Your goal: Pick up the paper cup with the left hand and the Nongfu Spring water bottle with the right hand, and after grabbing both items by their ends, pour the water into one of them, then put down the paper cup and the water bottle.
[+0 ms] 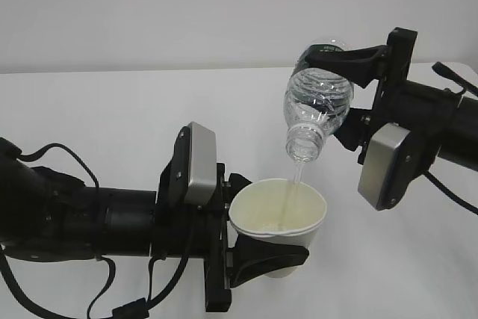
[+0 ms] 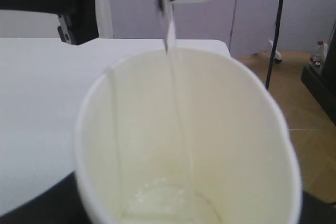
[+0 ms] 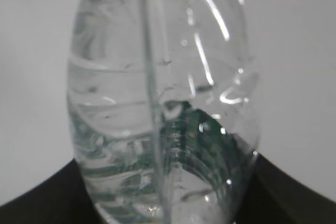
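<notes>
My left gripper (image 1: 258,255) is shut on the cream paper cup (image 1: 278,222), holding it upright low at the centre front. Above it the clear Nongfu Spring water bottle (image 1: 317,98) hangs tipped neck-down, and my right gripper (image 1: 340,72) is shut on its labelled base end. A thin stream of water (image 1: 295,184) falls from the bottle mouth into the cup. In the left wrist view the cup (image 2: 220,145) fills the frame, the stream (image 2: 170,35) drops in, and a little water pools at the bottom (image 2: 163,205). In the right wrist view the bottle (image 3: 163,103) fills the frame.
A white table (image 1: 104,117) lies under both arms, with a pale wall behind it. Loose black cables (image 1: 112,296) hang off the left arm at the front left. In the left wrist view, wooden floor (image 2: 310,129) shows beyond the table's right edge.
</notes>
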`<action>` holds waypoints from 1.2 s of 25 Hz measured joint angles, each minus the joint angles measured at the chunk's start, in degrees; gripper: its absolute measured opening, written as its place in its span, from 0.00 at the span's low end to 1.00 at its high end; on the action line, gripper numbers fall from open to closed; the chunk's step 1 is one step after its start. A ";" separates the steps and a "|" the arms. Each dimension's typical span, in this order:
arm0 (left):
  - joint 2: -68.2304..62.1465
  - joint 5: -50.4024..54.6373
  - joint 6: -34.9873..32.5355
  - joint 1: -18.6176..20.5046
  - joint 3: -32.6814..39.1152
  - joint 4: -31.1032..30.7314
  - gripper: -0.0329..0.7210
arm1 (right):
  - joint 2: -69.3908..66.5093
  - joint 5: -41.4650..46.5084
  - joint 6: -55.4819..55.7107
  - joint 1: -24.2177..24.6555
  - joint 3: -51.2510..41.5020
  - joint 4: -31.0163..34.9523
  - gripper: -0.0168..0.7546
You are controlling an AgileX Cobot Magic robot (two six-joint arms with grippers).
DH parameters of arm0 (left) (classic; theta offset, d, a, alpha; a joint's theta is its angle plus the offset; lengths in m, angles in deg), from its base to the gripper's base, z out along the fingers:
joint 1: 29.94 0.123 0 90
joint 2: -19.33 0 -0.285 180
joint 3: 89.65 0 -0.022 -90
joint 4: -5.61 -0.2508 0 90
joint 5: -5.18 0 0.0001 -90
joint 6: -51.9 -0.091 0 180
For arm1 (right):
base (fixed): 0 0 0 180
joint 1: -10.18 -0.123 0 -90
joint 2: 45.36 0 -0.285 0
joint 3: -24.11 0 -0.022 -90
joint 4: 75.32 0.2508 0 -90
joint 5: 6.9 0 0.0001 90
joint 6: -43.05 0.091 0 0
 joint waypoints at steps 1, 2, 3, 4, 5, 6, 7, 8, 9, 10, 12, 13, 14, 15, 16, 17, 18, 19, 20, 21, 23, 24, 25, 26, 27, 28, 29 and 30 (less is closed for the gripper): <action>0.00 0.00 0.00 0.00 0.00 0.00 0.61 | 0.00 0.00 0.00 0.00 0.00 0.00 0.64; 0.00 0.00 0.00 0.00 0.00 0.00 0.61 | 0.00 0.00 0.00 0.00 0.00 -0.04 0.64; 0.00 0.00 0.00 0.00 0.00 0.00 0.61 | 0.00 0.00 0.00 0.00 0.00 -0.04 0.64; 0.00 0.00 0.00 0.00 0.00 0.00 0.61 | 0.00 0.00 0.00 0.00 0.00 -0.04 0.64; 0.00 0.00 0.00 0.00 0.00 0.00 0.61 | 0.00 0.00 0.00 0.00 0.00 -0.04 0.64; 0.00 0.00 0.00 0.00 0.00 0.00 0.61 | 0.00 -0.10 0.00 0.00 0.00 -0.04 0.64; 0.00 0.00 0.00 0.00 0.00 0.00 0.60 | 0.00 -0.10 0.00 0.00 0.00 -0.04 0.64; 0.00 0.00 0.00 0.00 0.00 0.00 0.60 | 0.00 -0.10 0.00 0.00 0.00 -0.04 0.64; 0.00 0.00 0.00 0.00 0.00 0.00 0.60 | 0.00 -0.10 0.00 0.00 0.00 -0.04 0.64; 0.00 0.00 0.00 0.00 0.00 0.00 0.60 | 0.00 -0.10 0.00 0.00 0.00 -0.13 0.64; 0.00 0.00 0.00 0.00 0.00 0.00 0.60 | 0.00 -0.10 0.00 0.00 0.00 -0.13 0.64; 0.00 0.00 0.00 0.00 0.00 0.00 0.60 | 0.00 -0.10 0.00 0.00 0.00 -0.13 0.64; 0.00 0.00 0.00 0.00 0.00 0.00 0.60 | 0.00 -0.10 0.00 0.00 0.00 -0.13 0.64; 0.00 0.00 0.00 0.00 0.00 0.00 0.60 | 0.00 -0.10 0.00 0.00 0.00 -0.13 0.64; 0.00 0.00 0.00 0.00 0.00 0.00 0.60 | 0.00 -0.10 0.00 0.00 0.00 -0.13 0.64; 0.00 0.00 0.00 0.00 0.00 0.00 0.60 | 0.00 -0.10 0.00 0.00 0.00 -0.13 0.64; 0.00 0.00 0.00 0.00 0.00 0.00 0.60 | 0.00 -0.10 0.00 0.00 0.00 -0.24 0.64; 0.00 0.00 0.00 0.00 0.00 0.00 0.60 | 0.00 -0.10 0.00 0.00 0.00 -0.24 0.64; 0.00 0.00 0.00 0.00 0.00 0.00 0.60 | 0.00 -0.10 0.00 0.00 0.00 -0.24 0.64; 0.00 0.00 0.00 0.00 0.00 0.00 0.60 | 0.00 -0.10 0.00 0.00 0.00 -0.24 0.64; 0.00 0.00 0.00 0.00 0.00 0.00 0.60 | 0.00 -0.10 0.00 0.00 0.00 -0.24 0.64; 0.00 0.00 0.00 0.00 0.00 0.00 0.60 | 0.00 -0.10 0.00 0.00 0.00 -0.24 0.64; 0.00 0.00 0.00 0.00 0.00 0.00 0.60 | 0.00 -0.10 0.00 0.00 0.00 -0.24 0.64; 0.00 0.00 0.00 0.00 0.00 0.00 0.60 | 0.00 -0.10 0.00 0.00 0.00 -0.24 0.64; 0.00 0.00 0.00 0.00 0.00 0.00 0.60 | 0.00 -0.10 0.00 0.00 0.00 -0.24 0.64; 0.00 0.00 0.00 0.00 0.00 0.00 0.60 | 0.00 -0.10 0.00 0.00 0.00 -0.24 0.64; 0.00 0.00 0.00 0.00 0.00 0.00 0.60 | 0.00 -0.10 0.00 0.00 0.00 -0.24 0.64; 0.00 0.00 0.00 0.00 0.00 0.00 0.60 | 0.00 -0.10 0.00 0.00 0.00 -0.24 0.64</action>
